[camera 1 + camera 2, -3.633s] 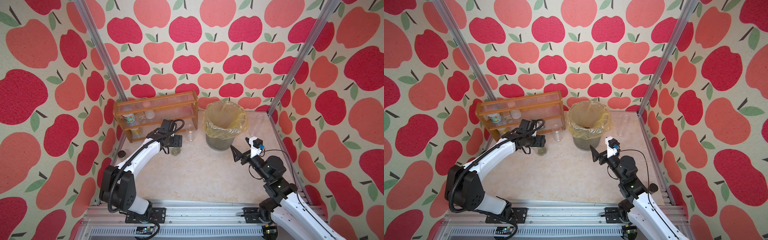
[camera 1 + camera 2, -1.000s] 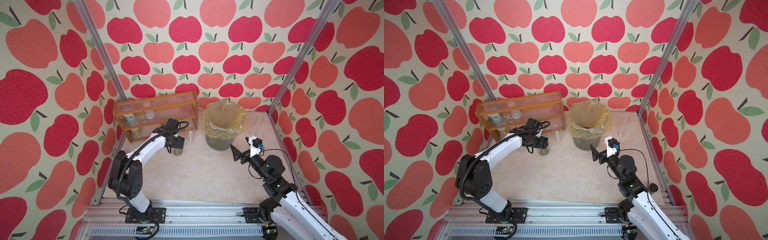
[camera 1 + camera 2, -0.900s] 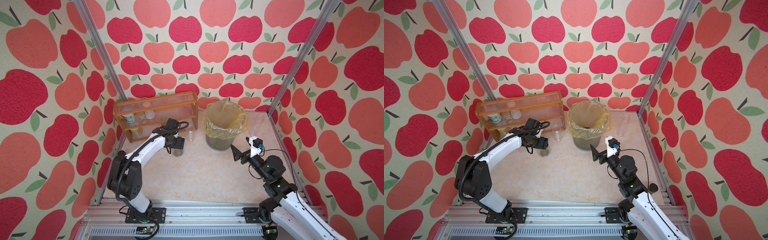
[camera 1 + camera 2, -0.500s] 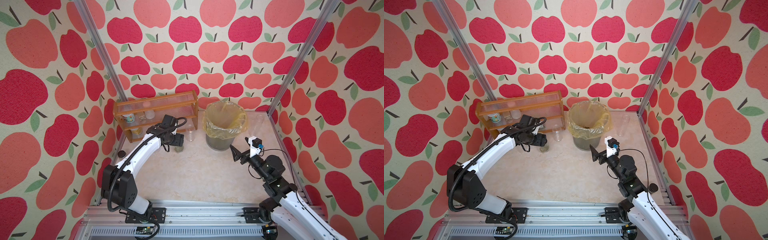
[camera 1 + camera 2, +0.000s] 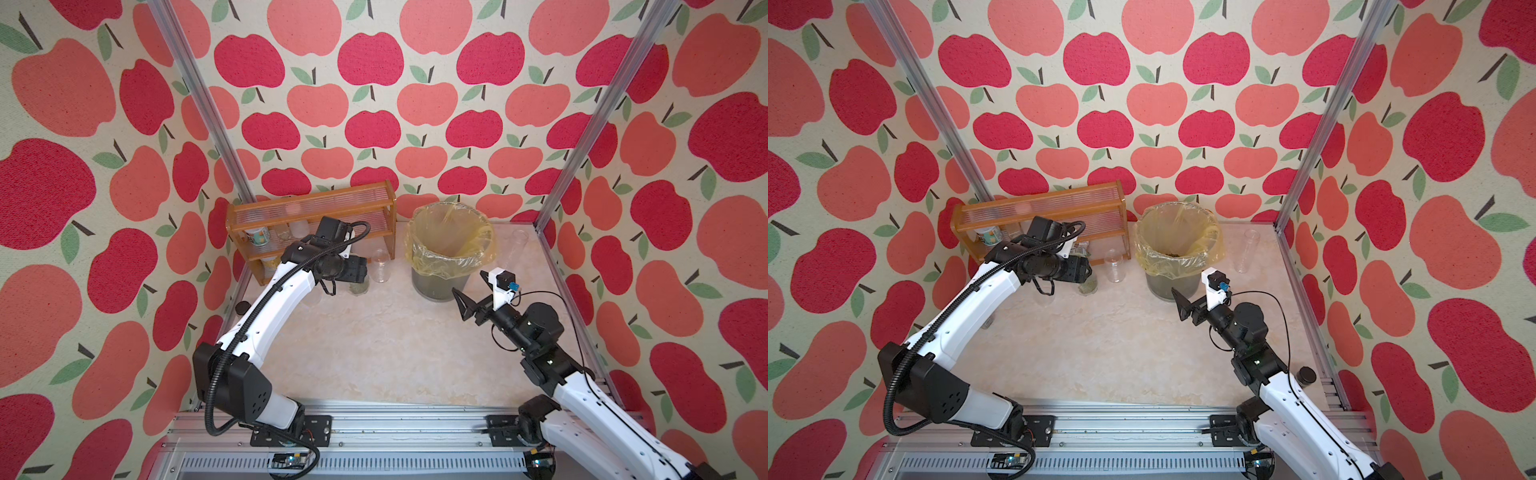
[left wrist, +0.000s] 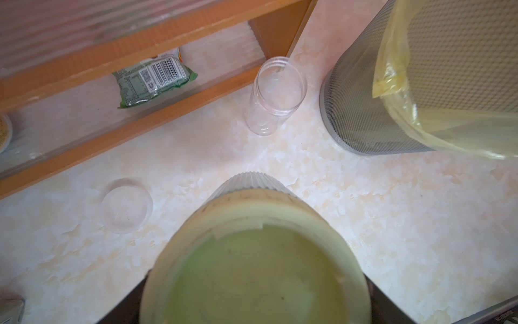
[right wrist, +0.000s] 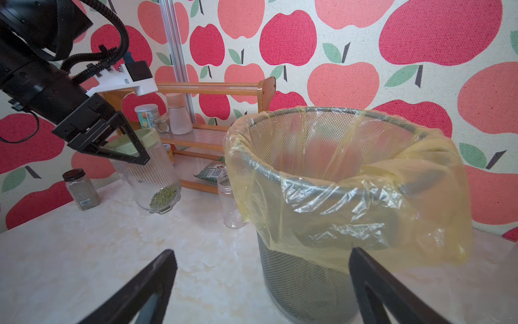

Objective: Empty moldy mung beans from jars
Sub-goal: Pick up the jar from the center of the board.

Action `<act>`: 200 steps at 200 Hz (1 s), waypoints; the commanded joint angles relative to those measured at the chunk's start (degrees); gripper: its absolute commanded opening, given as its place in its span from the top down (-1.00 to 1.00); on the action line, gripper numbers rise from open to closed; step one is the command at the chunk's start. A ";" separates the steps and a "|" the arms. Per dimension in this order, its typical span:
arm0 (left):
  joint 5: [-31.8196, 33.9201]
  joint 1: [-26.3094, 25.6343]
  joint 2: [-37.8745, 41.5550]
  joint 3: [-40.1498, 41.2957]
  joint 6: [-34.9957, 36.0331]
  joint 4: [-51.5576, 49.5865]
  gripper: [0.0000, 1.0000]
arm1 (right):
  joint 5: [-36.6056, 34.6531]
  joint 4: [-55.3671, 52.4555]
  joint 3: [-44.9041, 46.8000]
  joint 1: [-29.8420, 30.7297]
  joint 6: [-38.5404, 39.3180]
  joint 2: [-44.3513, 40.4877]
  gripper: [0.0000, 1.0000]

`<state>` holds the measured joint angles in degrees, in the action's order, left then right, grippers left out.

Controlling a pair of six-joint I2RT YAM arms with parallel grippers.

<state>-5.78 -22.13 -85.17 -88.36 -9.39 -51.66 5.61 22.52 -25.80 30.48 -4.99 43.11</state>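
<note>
- Pale green lid (image 6: 252,266) of ribbed glass jar (image 7: 151,174) clamped in left end effector (image 7: 134,146); jar tilted, just in front of wooden rack (image 5: 316,199).
- Mung beans (image 7: 164,196) heaped in lowest corner of that jar.
- Right end effector (image 7: 260,252) spread wide, holding nothing, near wire-mesh bin (image 7: 308,294) with yellow liner (image 7: 336,196).
- Short clear cylinder (image 6: 276,92) upright on tabletop (image 5: 374,353) between rack and bin.

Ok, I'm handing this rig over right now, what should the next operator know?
The left gripper is shut on the pale green lid of the tilted lidded jar.
The right gripper is open, empty, near the bin.
Done: short jar and tall tube stand open either side of the bin, looking empty.
To do: the mung beans are in the lidded jar; remove lid, tip into bin.
</note>
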 commanded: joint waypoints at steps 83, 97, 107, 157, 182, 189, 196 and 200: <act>-14.09 0.30 -4.59 -27.22 -0.78 -4.99 0.02 | 21.93 19.82 -11.62 -0.33 2.13 14.74 -0.99; -16.78 -0.11 -7.29 -32.41 -1.11 -6.24 0.02 | 24.86 19.82 -13.95 -0.38 3.17 17.70 -0.99; -18.25 -0.76 -9.11 -36.46 -1.25 -7.28 0.03 | 26.20 21.26 -14.96 -0.46 3.33 19.56 -0.99; -21.86 -3.43 -17.09 -50.06 -1.18 -10.37 -0.02 | 26.00 22.40 -19.57 -0.59 4.96 23.73 -0.99; -23.75 -4.40 -18.18 -51.34 -1.94 -9.31 -0.03 | 26.62 22.21 -20.54 -1.61 5.09 24.36 -0.99; -23.98 -4.79 -18.27 -51.39 -2.04 -9.12 -0.02 | 26.96 22.30 -20.69 -1.95 5.00 24.68 -0.98; -24.30 -5.01 -18.24 -51.55 -2.09 -8.99 -0.02 | 27.44 22.60 -20.71 -2.45 4.75 24.95 -0.99; -24.34 -5.18 -18.28 -51.50 -2.07 -9.06 -0.02 | 27.75 22.86 -20.75 -2.73 4.48 25.13 -0.99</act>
<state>-26.59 -26.52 -104.07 -136.57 -10.07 -62.98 31.29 43.05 -44.69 29.12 -1.04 67.18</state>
